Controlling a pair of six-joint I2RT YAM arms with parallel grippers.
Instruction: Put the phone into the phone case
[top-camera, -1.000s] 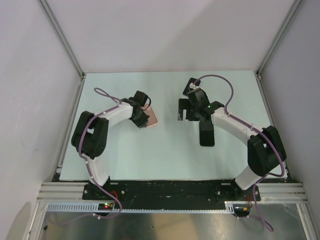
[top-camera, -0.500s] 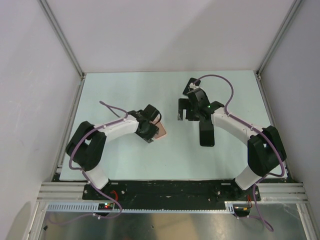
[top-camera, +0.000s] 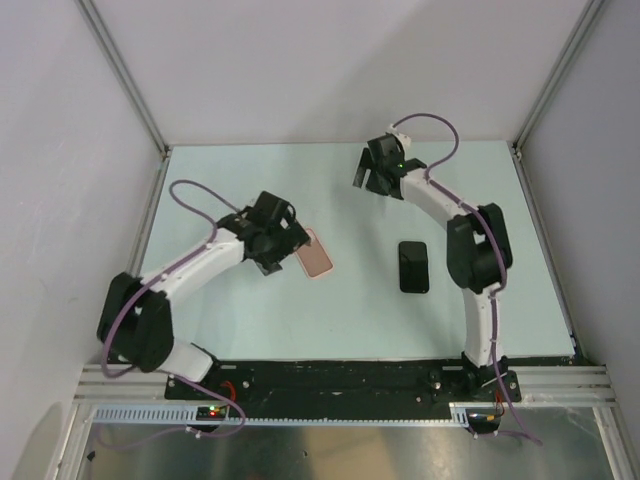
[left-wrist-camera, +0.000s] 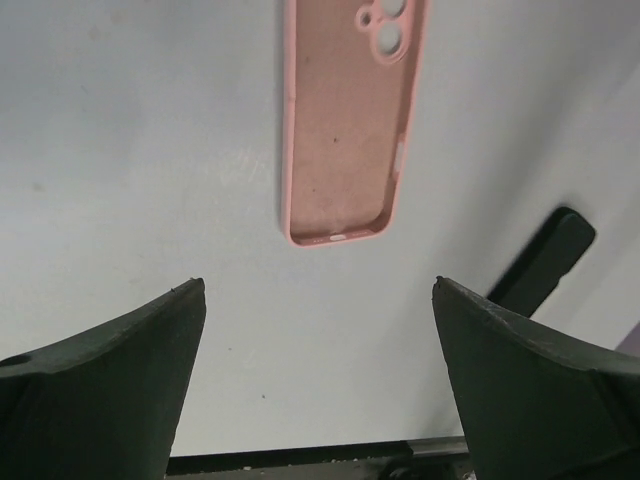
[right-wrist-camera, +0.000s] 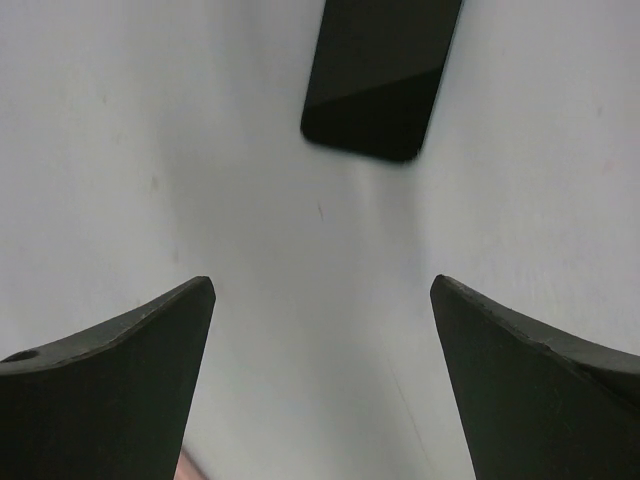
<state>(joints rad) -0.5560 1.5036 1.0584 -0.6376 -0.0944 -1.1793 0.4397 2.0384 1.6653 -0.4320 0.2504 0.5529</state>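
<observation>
The pink phone case (top-camera: 316, 254) lies flat on the table with its hollow side up, also seen in the left wrist view (left-wrist-camera: 350, 130). My left gripper (top-camera: 285, 248) (left-wrist-camera: 318, 285) is just left of the case, open and empty, not touching it. The black phone (top-camera: 413, 266) lies flat to the right of the case, a hand's width away. Its edge shows in the left wrist view (left-wrist-camera: 545, 262), and the right wrist view shows one end of the phone (right-wrist-camera: 380, 75). My right gripper (top-camera: 368, 176) (right-wrist-camera: 322, 282) hovers open and empty at the back of the table, well beyond the phone.
The pale table (top-camera: 250, 310) is walled by white panels on the left, back and right. A black rail (top-camera: 330, 380) with both arm bases runs along the near edge. Purple cables loop over both arms.
My left gripper has opened and let go of the case, which now lies on the table nearer the phone. The right arm has swung back to the far side, uncovering the phone.
</observation>
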